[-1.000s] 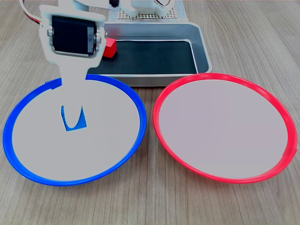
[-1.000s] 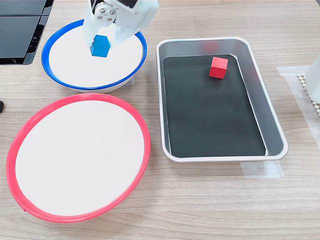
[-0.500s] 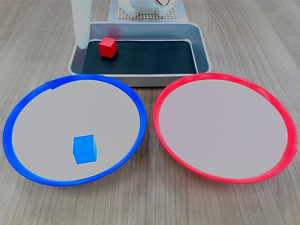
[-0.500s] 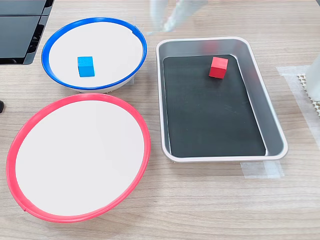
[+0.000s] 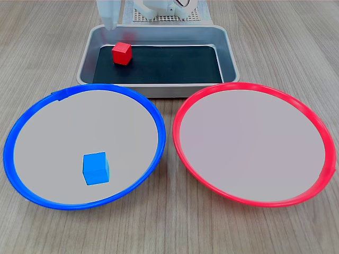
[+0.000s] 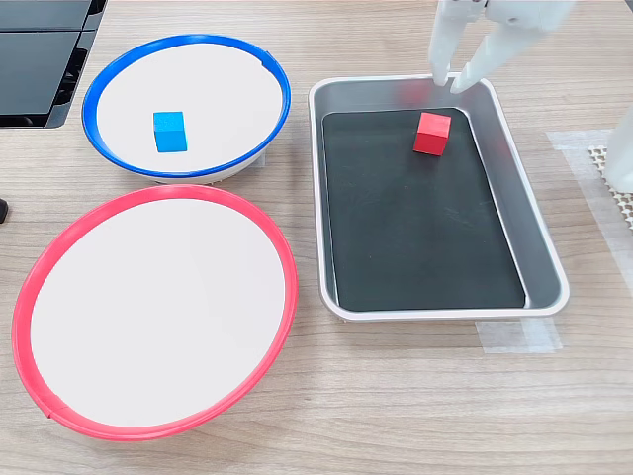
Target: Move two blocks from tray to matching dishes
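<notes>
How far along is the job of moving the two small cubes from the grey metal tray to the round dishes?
About halfway. Done: the small blue cube lies in the round blue-rimmed dish. In hand: the white gripper, jaws open and empty, hangs over the far end of the grey metal tray near the small red cube. Left: that red cube sits on the tray's black bottom, and the round red-rimmed dish holds nothing.

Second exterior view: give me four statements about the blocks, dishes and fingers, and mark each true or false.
1. The blue block lies in the blue-rimmed dish. True.
2. The red block lies in the red-rimmed dish. False: it sits in the tray, and that dish holds nothing.
3. The gripper has its fingers spread, holding nothing. True.
4. The fingers touch the blue block. False: they hang over the tray's far end, near the red block.
</notes>
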